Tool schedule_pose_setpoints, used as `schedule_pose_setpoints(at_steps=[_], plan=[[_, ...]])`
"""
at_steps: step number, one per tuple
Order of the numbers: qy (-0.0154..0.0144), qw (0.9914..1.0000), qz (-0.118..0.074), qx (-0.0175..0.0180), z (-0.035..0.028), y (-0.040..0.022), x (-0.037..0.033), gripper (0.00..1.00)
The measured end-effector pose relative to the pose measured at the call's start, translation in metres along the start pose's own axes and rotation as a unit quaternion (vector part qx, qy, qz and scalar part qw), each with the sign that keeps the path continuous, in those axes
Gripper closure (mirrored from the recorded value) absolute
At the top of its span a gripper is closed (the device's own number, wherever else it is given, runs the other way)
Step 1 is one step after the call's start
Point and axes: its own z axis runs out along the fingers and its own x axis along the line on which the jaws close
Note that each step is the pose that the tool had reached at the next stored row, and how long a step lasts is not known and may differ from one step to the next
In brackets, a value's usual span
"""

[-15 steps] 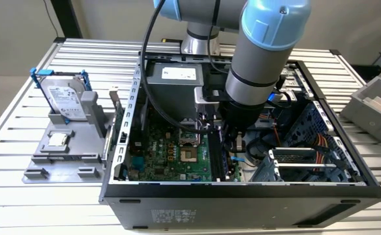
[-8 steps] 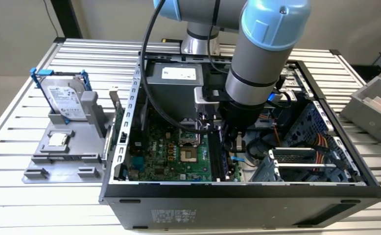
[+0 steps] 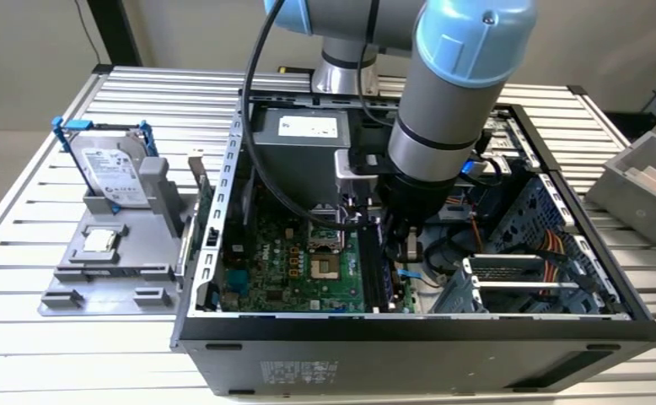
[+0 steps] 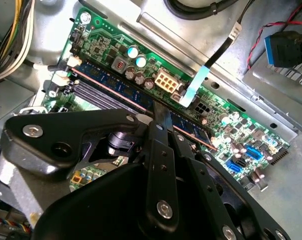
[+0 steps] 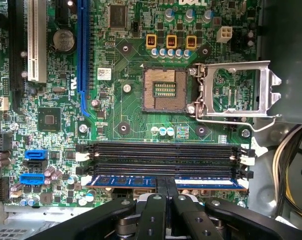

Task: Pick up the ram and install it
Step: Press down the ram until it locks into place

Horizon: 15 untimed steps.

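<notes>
The gripper (image 5: 166, 186), jaws clamped on the ram (image 5: 125, 180), holds it in the motherboard's (image 5: 130, 115) edge slot, seating unconfirmed.

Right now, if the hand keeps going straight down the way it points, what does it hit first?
The ram. The hand is closed on its top edge, and the stick already sits over the outermost memory slot on the motherboard. How deep it is seated is unclear, so expect slot contact almost at once.

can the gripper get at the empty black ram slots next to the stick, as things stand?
Probably yes. The gripper sits at the ram in the outermost slot, and the empty black slots lie right alongside, open from above, nothing lying across them. The raised CPU socket bracket stands beyond them.
</notes>
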Motion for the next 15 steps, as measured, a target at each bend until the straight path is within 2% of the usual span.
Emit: schedule_pose_setpoints(at_steps=[2, 7, 15], plan=[[0.0014, 1.00000, 0.000, -0.0011, -0.0048, 0.0000, 0.0003, 1.00], [0.0014, 1.00000, 0.000, -0.0015, -0.0089, 0.0001, 0.0003, 1.00], [0.0015, 1.00000, 0.000, -0.0015, -0.0212, 0.0001, 0.0001, 1.00]])
